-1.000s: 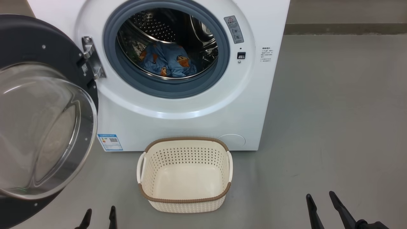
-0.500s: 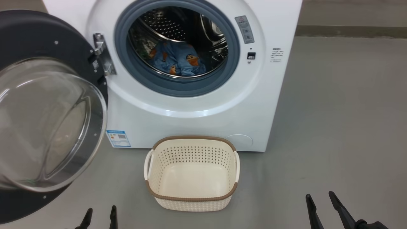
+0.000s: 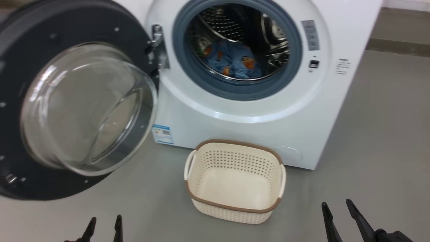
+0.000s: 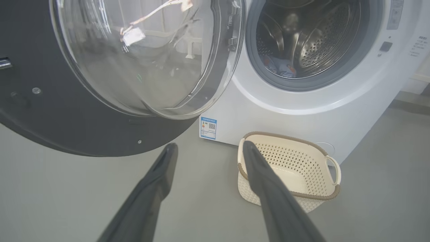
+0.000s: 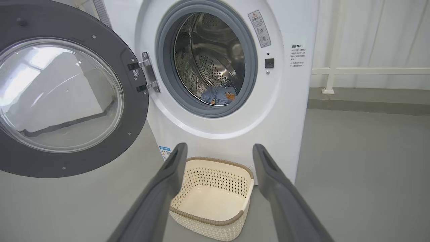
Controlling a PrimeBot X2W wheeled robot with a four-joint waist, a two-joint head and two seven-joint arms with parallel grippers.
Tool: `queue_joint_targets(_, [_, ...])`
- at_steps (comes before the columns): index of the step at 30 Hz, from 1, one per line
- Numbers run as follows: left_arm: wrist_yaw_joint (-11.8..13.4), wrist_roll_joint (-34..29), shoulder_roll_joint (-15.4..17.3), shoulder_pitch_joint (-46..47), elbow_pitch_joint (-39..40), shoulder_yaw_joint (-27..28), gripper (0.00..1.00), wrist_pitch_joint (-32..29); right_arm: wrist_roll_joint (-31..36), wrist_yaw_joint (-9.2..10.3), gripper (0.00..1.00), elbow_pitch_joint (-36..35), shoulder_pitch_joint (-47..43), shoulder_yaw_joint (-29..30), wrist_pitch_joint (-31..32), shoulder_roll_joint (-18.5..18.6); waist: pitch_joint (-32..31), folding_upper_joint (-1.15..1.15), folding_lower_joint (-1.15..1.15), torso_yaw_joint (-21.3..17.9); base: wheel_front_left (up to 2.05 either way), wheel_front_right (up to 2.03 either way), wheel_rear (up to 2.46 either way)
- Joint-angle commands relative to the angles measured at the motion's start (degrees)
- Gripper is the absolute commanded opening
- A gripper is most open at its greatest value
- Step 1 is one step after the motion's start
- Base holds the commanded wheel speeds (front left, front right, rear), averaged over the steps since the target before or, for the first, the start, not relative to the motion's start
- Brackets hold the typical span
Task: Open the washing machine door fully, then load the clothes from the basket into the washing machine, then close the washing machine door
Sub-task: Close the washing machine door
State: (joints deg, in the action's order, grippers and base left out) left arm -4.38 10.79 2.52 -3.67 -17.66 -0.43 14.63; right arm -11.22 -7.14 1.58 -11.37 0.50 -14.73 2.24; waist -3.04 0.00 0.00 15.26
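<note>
A: Where are the clothes (image 3: pixel 235 62) seen?
B: Upper centre, bunched in the washing machine (image 3: pixel 242 131) drum: light blue, orange figures printed. The basket (image 3: pixel 231 215) is seen bare below. Jaws of the left gripper (image 3: pixel 105 218) and right gripper (image 3: pixel 336 202) are spread, nothing gripped.

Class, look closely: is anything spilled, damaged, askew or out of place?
Nothing stands out: the blue printed clothes lie inside the white washing machine, the cream perforated basket stands upright and empty, the black-rimmed glass door hangs open.
</note>
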Motion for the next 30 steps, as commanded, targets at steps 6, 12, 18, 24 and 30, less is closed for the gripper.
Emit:
queue_joint_targets(6, [-0.1,-0.2,0.4,1.5,2.2,2.4,1.0,0.4,-0.1,-0.35,1.0,-1.1,3.7,-1.9,-0.3,0.6,0.7,0.0,0.0,9.7,0.0,0.0,0.0])
queue_joint_targets(12, [0.8,1.3,0.4,1.4,3.9,3.9,1.0,0.4,1.0,-0.35,1.0,-0.5,6.3,-3.8,-0.3,0.6,2.4,0.0,0.0,13.8,0.0,0.0,0.0])
queue_joint_targets(18, [2.0,3.3,0.4,0.8,6.2,6.3,1.0,0.4,2.5,-0.35,1.0,2.1,11.7,-7.7,-0.3,0.6,4.6,0.0,0.0,15.2,0.0,0.0,0.0])
queue_joint_targets(24, [3.1,4.8,0.4,0.0,8.1,8.3,1.0,0.4,2.7,-0.35,1.0,4.9,16.6,-11.6,-0.3,0.6,5.6,0.0,0.0,15.8,-0.05,-0.05,-0.05])
queue_joint_targets(30, [4.0,5.1,0.4,-0.1,8.6,7.7,1.0,0.4,2.4,-0.35,1.0,5.6,17.5,-11.7,-0.3,0.6,5.4,0.0,0.0,15.6,-0.1,-0.1,-0.1])
